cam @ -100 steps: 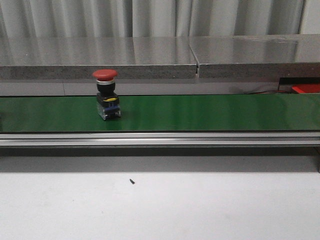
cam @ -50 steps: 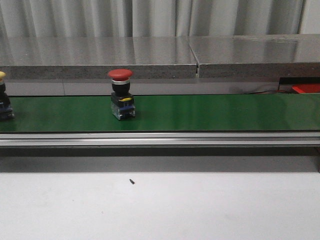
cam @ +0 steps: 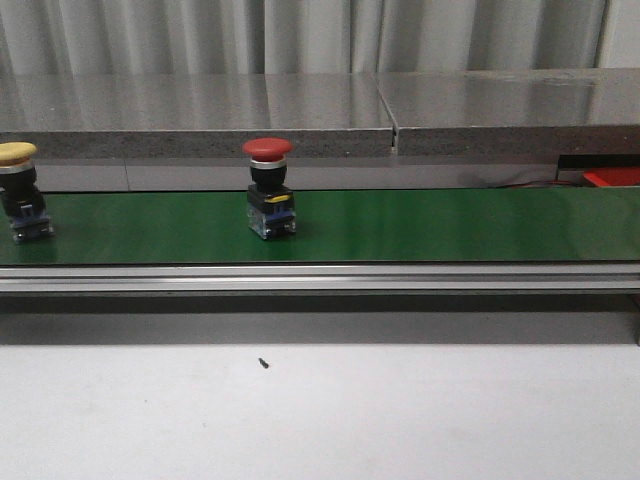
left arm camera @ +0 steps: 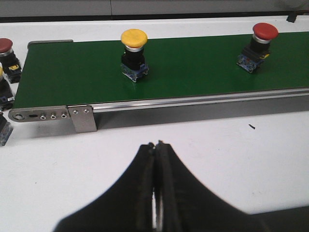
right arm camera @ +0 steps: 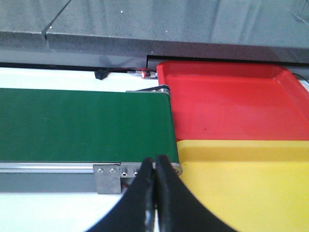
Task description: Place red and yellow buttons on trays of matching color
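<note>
A red button (cam: 269,190) stands upright on the green conveyor belt (cam: 430,225), left of centre; it also shows in the left wrist view (left arm camera: 258,46). A yellow button (cam: 20,195) stands on the belt at the far left and shows in the left wrist view (left arm camera: 133,54). The red tray (right arm camera: 227,104) and the yellow tray (right arm camera: 241,183) lie side by side at the belt's right end. My left gripper (left arm camera: 155,145) is shut and empty over the white table. My right gripper (right arm camera: 154,158) is shut and empty at the belt's end, beside the yellow tray.
More buttons (left arm camera: 7,55) stand off the belt's left end. A grey ledge (cam: 320,115) runs behind the belt. The belt's metal rail (cam: 320,278) faces the white table (cam: 320,410). A corner of the red tray (cam: 612,178) shows at the far right.
The red button has travelled right along the belt. The yellow button has come into the front view from the left and also moves right. The grippers are out of that view.
</note>
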{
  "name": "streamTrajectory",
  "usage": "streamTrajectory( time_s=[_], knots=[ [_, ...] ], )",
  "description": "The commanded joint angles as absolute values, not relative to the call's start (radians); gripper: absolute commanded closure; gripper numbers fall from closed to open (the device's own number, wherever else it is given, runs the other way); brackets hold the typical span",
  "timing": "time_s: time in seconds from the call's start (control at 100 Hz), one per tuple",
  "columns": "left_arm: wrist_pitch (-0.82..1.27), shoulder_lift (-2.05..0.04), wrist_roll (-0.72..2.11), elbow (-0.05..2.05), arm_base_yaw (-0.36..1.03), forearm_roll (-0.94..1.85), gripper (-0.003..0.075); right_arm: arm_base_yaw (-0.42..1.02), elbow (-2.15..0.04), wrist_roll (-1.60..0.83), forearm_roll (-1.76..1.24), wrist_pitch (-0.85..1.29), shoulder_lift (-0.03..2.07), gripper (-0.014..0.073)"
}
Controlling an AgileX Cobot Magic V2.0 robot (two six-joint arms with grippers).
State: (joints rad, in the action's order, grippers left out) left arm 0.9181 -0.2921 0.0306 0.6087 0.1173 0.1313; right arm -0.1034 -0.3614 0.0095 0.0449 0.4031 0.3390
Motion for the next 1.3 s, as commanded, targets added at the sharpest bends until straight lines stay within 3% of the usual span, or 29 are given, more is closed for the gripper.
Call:
streamTrajectory(
  time_s=[0.0,0.52,0.64,0.81,0.9,1.29],
  knots=[
    [0.855,-0.302,0.032,0.631,0.126,0.148,0.0739,-0.102,-0.459,0.000,0.052,0.387,0.425,0.0663],
    [0.855,-0.302,0.032,0.631,0.126,0.148,0.0739,0.132,-0.884,-0.039,0.052,0.636,0.840,0.0651],
    [0.855,-0.302,0.032,0.631,0.126,0.148,0.0739,0.195,-0.970,-0.039,0.051,0.704,0.951,0.0537],
    [0.854,-0.302,0.032,0.631,0.126,0.148,0.0739,0.271,-1.086,-0.039,0.046,0.775,1.096,0.0204],
    [0.854,-0.302,0.032,0.631,0.126,0.148,0.0739,0.308,-1.153,-0.039,0.046,0.816,1.179,0.0089],
    [0.854,-0.302,0.032,0.631,0.126,0.148,0.0739,0.431,-1.510,-0.039,0.039,1.093,1.566,0.0076]
  ],
)
